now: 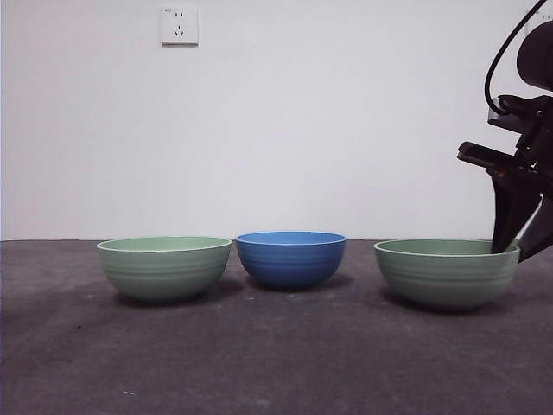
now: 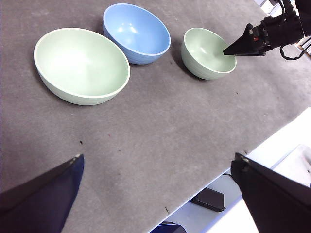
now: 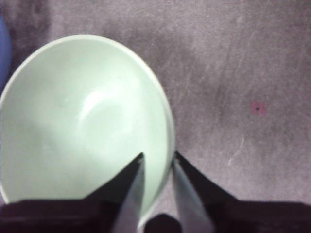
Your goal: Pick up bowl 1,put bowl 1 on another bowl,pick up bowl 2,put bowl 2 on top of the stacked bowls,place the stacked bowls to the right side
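Observation:
Three ribbed bowls stand in a row on the dark table. In the middle is the blue bowl (image 1: 291,259) (image 2: 136,31). A pale green bowl (image 1: 164,268) (image 2: 80,63) stands to its left, and another pale green bowl (image 1: 445,275) (image 2: 204,51) (image 3: 82,121) to its right. My right gripper (image 1: 510,246) (image 2: 226,51) (image 3: 158,155) is down at the right green bowl's outer rim. One jaw is inside the rim and one outside, pinched close on the wall, and the bowl still rests on the table. High over the front of the table my left gripper (image 2: 158,156) hangs open and holds nothing.
A white wall socket (image 1: 179,26) sits high on the back wall. In the left wrist view the table's front edge (image 2: 204,182) runs diagonally, with a black object (image 2: 209,199) on the floor below it. A sliver of the blue bowl (image 3: 4,43) shows beside the gripped bowl.

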`<state>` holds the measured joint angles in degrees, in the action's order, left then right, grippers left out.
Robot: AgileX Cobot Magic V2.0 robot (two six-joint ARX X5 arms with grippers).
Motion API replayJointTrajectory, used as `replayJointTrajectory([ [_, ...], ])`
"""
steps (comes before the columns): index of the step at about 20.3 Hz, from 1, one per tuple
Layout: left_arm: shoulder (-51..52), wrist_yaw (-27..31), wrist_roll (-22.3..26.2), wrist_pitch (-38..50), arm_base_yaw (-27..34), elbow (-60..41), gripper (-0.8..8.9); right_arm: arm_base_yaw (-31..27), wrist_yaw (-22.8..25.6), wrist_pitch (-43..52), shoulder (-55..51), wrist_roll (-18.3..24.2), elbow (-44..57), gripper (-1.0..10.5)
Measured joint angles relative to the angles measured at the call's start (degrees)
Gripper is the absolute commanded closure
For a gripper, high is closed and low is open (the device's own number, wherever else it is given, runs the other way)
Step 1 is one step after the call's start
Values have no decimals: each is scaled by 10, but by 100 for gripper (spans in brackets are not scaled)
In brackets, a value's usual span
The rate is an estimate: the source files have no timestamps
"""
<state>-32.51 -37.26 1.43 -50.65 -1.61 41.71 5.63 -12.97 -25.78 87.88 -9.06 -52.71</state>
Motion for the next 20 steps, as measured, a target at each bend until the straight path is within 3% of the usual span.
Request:
replayJointTrajectory([
  [14,0,0,0,0,0,0,155,9,0,-7,-20,-2,-4,963],
  [20,0,0,0,0,0,0,155,86,13,-75,-39,1,-155,964],
])
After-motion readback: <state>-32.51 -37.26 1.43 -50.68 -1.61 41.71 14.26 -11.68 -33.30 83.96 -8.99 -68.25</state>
